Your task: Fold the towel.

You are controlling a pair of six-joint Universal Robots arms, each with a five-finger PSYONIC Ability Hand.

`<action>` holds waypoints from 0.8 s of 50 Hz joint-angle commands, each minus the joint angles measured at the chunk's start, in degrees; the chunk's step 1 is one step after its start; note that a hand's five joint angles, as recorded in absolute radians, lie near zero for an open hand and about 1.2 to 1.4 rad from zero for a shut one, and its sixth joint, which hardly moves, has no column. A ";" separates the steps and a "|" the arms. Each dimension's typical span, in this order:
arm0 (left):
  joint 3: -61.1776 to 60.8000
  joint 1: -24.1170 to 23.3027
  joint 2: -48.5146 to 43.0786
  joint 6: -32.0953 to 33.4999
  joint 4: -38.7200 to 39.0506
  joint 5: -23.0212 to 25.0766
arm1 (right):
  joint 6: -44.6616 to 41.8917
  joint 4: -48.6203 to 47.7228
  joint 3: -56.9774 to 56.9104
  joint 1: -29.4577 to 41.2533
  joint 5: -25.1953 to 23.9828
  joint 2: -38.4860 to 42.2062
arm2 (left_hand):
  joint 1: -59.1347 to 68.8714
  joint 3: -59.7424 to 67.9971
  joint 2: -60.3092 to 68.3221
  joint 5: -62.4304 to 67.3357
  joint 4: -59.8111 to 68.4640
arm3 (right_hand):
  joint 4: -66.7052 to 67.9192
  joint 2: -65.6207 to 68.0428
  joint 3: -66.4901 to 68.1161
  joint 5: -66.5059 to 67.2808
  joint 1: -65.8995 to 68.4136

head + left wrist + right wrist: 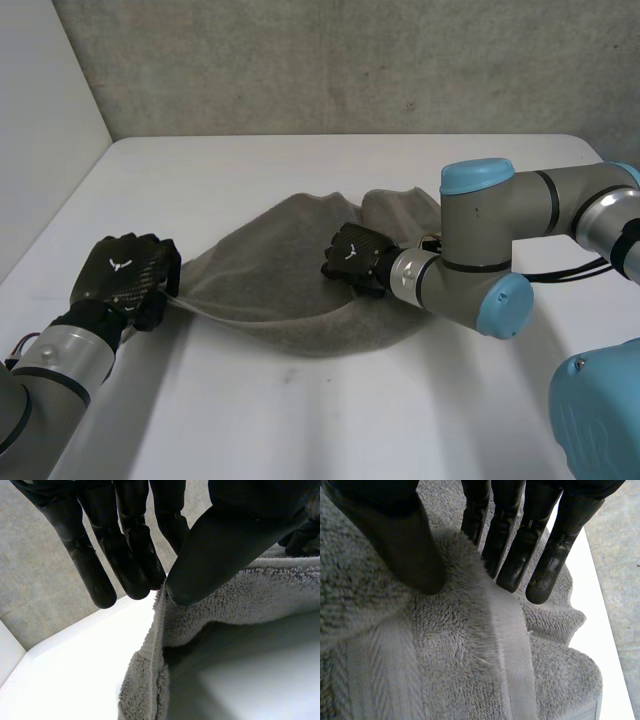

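Observation:
A grey towel (290,290) lies bunched across the middle of the white table (300,420). My left hand (125,270) is at its left end and holds it slightly off the table, drawn to a point. In the left wrist view, that hand (225,545) pinches the towel's hemmed edge (159,630) between thumb and fingers. My right hand (355,255) is on the towel's far middle part, beside a raised hump. In the right wrist view, its thumb (395,535) and fingers (520,545) close on a ridge of towel (445,655) from both sides.
A grey concrete wall (350,60) runs behind the table, and a white side panel (40,120) stands at the left. The right arm's wrist (480,250) hangs over the towel's right end. Bare table lies in front of the towel.

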 commanded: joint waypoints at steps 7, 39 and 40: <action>-0.05 0.00 0.00 0.09 0.00 0.00 | 0.38 0.17 0.66 -2.81 1.35 -2.00 | 10.99 10.25 10.21 10.54 10.18 | 18.52 18.89 18.77 19.07 18.21; 14.16 4.92 13.78 0.17 -16.94 0.09 | 26.39 2.02 28.78 -24.70 5.92 -56.94 | 10.99 10.25 10.21 10.54 10.18 | 18.52 18.89 18.77 19.07 18.21; 16.88 4.92 15.19 0.18 -19.75 0.09 | 26.48 2.89 28.09 -25.66 6.61 -58.85 | 10.99 10.25 10.21 10.54 10.18 | 18.52 18.89 18.77 19.07 18.21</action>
